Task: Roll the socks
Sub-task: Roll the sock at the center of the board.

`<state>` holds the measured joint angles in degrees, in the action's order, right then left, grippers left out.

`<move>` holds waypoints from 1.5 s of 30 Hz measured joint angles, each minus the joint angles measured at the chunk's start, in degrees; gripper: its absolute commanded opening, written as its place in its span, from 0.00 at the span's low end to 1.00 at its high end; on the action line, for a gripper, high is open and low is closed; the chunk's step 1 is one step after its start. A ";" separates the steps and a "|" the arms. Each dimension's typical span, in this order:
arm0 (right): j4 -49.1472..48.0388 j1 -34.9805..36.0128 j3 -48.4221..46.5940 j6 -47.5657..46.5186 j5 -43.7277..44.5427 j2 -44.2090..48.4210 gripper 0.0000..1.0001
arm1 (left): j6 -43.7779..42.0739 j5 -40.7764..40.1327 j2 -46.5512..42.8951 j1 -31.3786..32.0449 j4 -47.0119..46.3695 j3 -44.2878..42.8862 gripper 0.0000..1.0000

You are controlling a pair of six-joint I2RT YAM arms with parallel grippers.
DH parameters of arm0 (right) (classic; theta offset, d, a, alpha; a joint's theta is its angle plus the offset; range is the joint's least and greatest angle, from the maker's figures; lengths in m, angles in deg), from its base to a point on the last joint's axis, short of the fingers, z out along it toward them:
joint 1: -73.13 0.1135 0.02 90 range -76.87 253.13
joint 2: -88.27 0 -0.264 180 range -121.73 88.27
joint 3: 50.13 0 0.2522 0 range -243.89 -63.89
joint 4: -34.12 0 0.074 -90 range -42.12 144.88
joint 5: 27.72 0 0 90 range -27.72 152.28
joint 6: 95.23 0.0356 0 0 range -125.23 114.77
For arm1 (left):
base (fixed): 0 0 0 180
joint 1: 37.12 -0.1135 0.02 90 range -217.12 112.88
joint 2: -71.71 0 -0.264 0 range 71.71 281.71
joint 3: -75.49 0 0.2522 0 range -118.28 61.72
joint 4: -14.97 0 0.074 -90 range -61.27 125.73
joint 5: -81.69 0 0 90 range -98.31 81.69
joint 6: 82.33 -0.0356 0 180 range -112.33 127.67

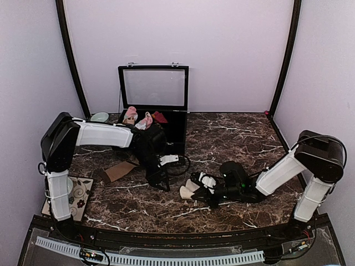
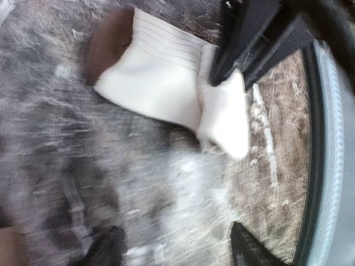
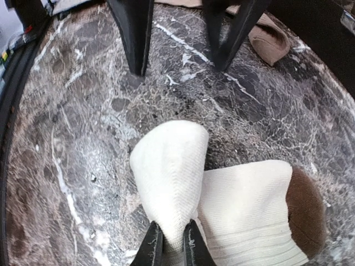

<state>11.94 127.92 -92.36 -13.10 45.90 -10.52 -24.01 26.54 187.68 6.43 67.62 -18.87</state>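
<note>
Cream sock is pinched at a fold by the right gripper on the marble table. The left gripper is held spread nearby.

No lettering, label, brand, number or sign is legible in any view, whether on the cream ribbed socks with dark brown patches or the black glass-lidded box.

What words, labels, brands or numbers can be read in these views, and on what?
None readable.
The cream sock, the marble table and the black case carry no visible writing.
The patterned mat shows only swirls, no letters.
The left wrist view is blurred.
</note>
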 measured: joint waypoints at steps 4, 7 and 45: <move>-2.97 -3.19 0.20 6.64 -6.62 -1.97 0.00 | 2.36 -4.46 -5.20 -3.04 -6.60 3.19 0.99; -5.05 -5.57 0.44 11.72 -11.30 -3.54 0.00 | 1.84 -4.04 -4.50 -5.27 -8.07 1.68 0.99; -4.52 -17.16 -2.45 36.41 -31.19 -10.23 0.00 | -9.51 -5.51 -3.50 7.80 -16.33 4.57 0.72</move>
<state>7.42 110.76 -94.81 23.31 14.71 -20.74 -33.51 21.03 184.18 14.24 51.29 -14.31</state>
